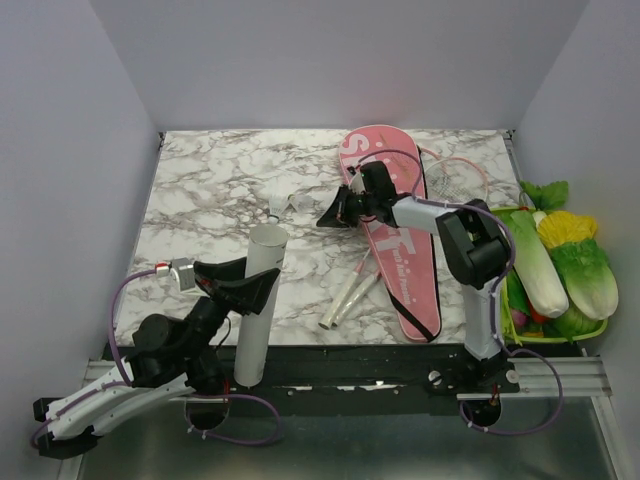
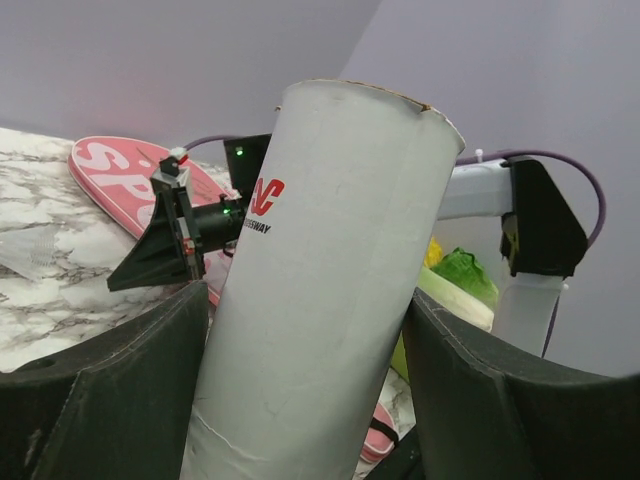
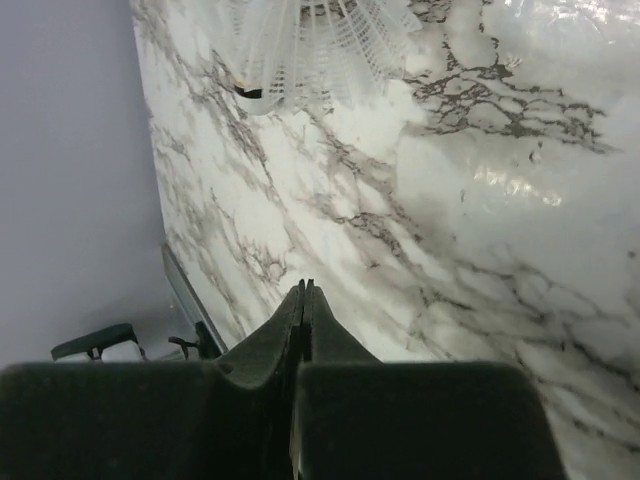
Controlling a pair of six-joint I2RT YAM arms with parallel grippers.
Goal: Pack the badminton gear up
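My left gripper (image 1: pixel 252 287) is shut on the long white tube (image 1: pixel 256 310) and holds it upright at the table's near edge. In the left wrist view the tube (image 2: pixel 330 260) fills the gap between the two fingers of that gripper (image 2: pixel 310 400). The pink bag (image 1: pixel 412 285) with white lettering lies at the right middle, and it also shows in the left wrist view (image 2: pixel 110 170). Slim rackets (image 1: pixel 348 292) lie beside and partly under it. My right gripper (image 1: pixel 326 216) is shut and empty, low over the marble, just right of a white shuttlecock (image 1: pixel 283 206). In the right wrist view the shuttlecock (image 3: pixel 310 40) lies ahead of the closed gripper (image 3: pixel 305 290).
A green basket (image 1: pixel 600 325) of toy vegetables (image 1: pixel 560 260) stands off the table's right edge. The right arm (image 1: pixel 470 245) reaches across the bag. Grey walls close in on the left, back and right. The table is white marble (image 1: pixel 210 190).
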